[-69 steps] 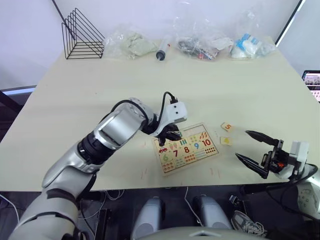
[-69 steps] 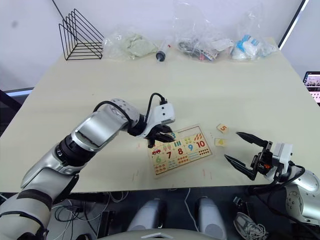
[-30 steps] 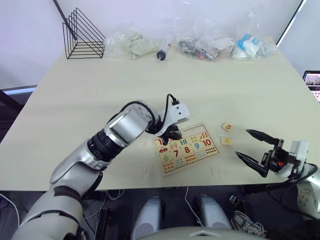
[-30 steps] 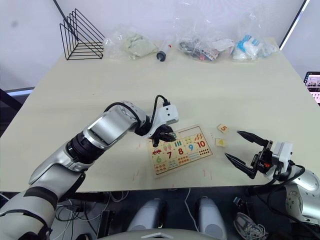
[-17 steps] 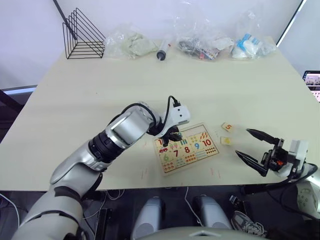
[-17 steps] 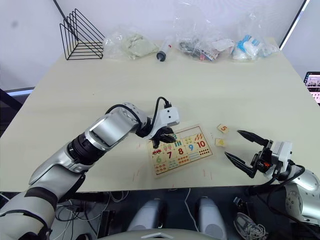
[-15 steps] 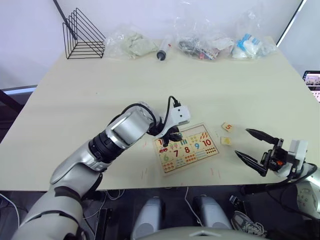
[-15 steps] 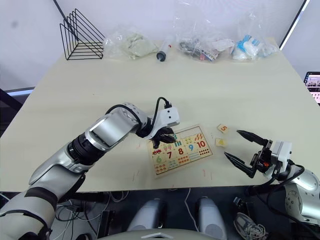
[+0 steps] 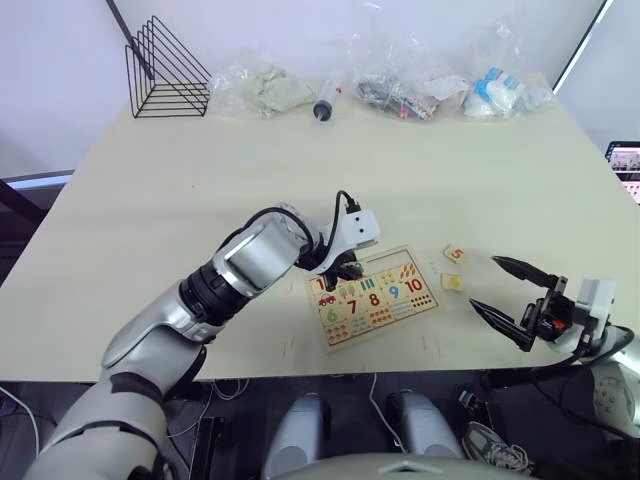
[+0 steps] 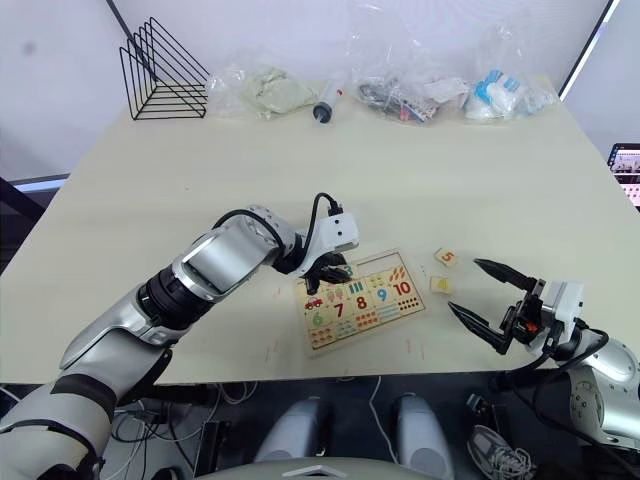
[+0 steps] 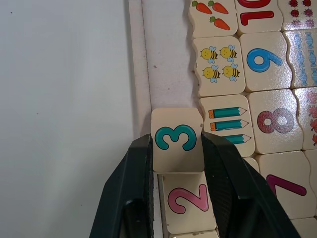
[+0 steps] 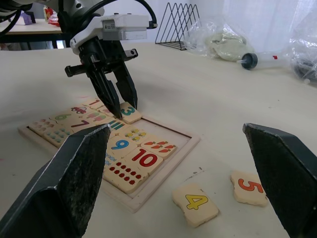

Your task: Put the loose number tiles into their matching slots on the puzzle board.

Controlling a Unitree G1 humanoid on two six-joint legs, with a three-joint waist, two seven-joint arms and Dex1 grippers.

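The puzzle board (image 9: 384,328) lies near the table's front edge, with tiles 6 to 10 and picture tiles filling most of it. My left gripper (image 9: 345,272) is at the board's far left corner, shut on the loose 3 tile (image 11: 178,140). That tile rests low over the slot row beside the seated 2 tile (image 11: 187,201). The two slots (image 11: 171,64) beyond it are bare. Loose tiles 5 (image 9: 455,254) and 4 (image 9: 452,282) lie on the table right of the board. My right gripper (image 9: 482,282) hangs open just right of them, holding nothing.
Along the table's far edge stand a black wire rack (image 9: 165,70), several clear plastic bags (image 9: 265,88) and a syringe (image 9: 325,100). A lit screen (image 9: 625,165) shows past the table's right side. The front edge runs just below the board.
My left arm has shifted slightly, and its gripper crept a little to the right along the board's far edge with the 3 tile. The right gripper has stayed still.
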